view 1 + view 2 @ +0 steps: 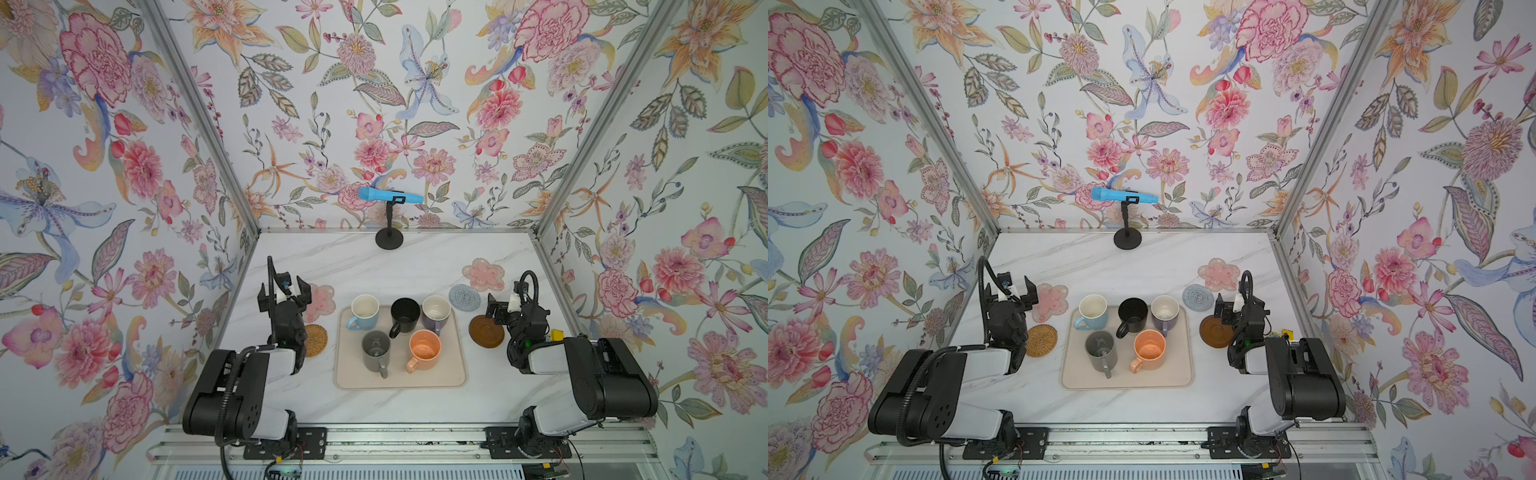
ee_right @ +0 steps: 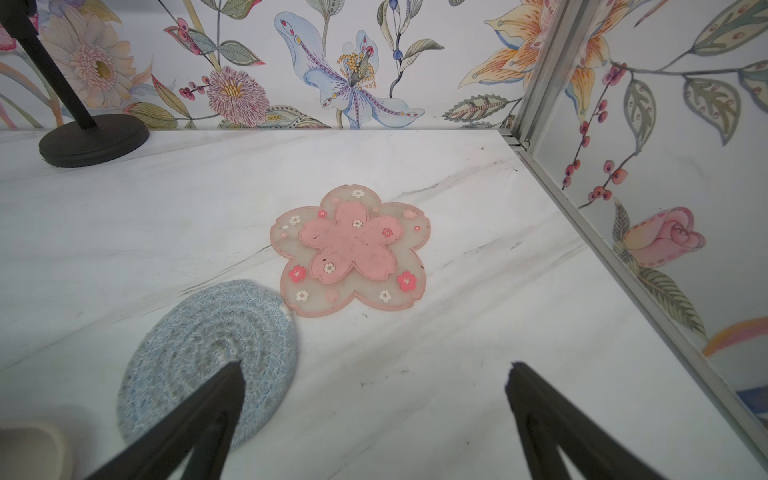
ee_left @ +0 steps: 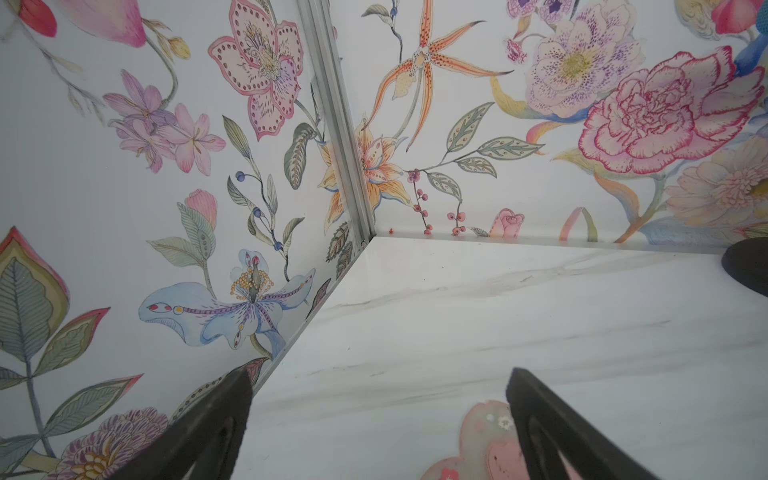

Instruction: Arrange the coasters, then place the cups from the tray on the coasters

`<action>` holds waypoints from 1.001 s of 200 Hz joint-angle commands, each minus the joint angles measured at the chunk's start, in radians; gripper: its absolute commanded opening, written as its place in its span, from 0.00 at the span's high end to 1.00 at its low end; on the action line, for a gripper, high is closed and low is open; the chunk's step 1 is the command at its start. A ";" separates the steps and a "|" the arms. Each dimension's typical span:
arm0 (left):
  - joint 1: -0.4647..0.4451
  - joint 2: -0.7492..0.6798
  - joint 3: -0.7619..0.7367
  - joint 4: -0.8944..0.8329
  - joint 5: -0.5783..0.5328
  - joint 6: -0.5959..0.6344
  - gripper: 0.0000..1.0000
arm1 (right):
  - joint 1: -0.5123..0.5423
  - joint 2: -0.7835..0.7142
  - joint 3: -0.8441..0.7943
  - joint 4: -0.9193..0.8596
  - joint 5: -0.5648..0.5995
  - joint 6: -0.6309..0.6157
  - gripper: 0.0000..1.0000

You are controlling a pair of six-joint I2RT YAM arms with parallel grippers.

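The beige tray [image 1: 451,368] lies mid-table and holds all the cups: light blue [image 1: 365,311], black [image 1: 404,316], purple [image 1: 436,312], grey [image 1: 376,351] and orange [image 1: 424,350]. Left of the tray lie a pink flower coaster [image 1: 322,303] and a rattan coaster [image 1: 316,340]. To its right are a second pink flower coaster [image 2: 351,251], a grey-blue crocheted one [image 2: 208,345] and a dark brown disc [image 1: 485,331]. My left gripper [image 3: 380,374] hovers open beside the left flower coaster [image 3: 478,440]. Above the table by the crocheted coaster, my right gripper [image 2: 375,365] is open and empty.
A blue microphone on a black stand [image 1: 389,239] sits at the back centre of the marble table. Floral walls with metal corner posts [image 1: 540,232] close in the left, back and right. Both arm bases sit on a rail [image 1: 399,442] along the front edge.
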 commanded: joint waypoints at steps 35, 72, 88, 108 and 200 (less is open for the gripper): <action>0.003 -0.133 0.096 -0.309 -0.092 -0.031 0.01 | -0.005 -0.195 0.154 -0.401 0.023 0.037 0.01; -0.003 -0.177 0.260 -0.598 -0.066 -0.078 0.01 | 0.005 -0.247 0.263 -0.576 0.004 0.065 0.01; -0.031 -0.201 0.305 -0.681 -0.164 -0.069 0.01 | 0.013 -0.290 0.261 -0.574 0.049 0.082 0.01; -0.051 -0.235 0.360 -0.788 -0.194 -0.051 0.01 | 0.017 -0.341 0.270 -0.605 0.104 0.099 0.01; -0.084 -0.370 0.482 -1.188 -0.096 -0.219 0.01 | 0.025 -0.465 0.438 -0.949 0.136 0.154 0.01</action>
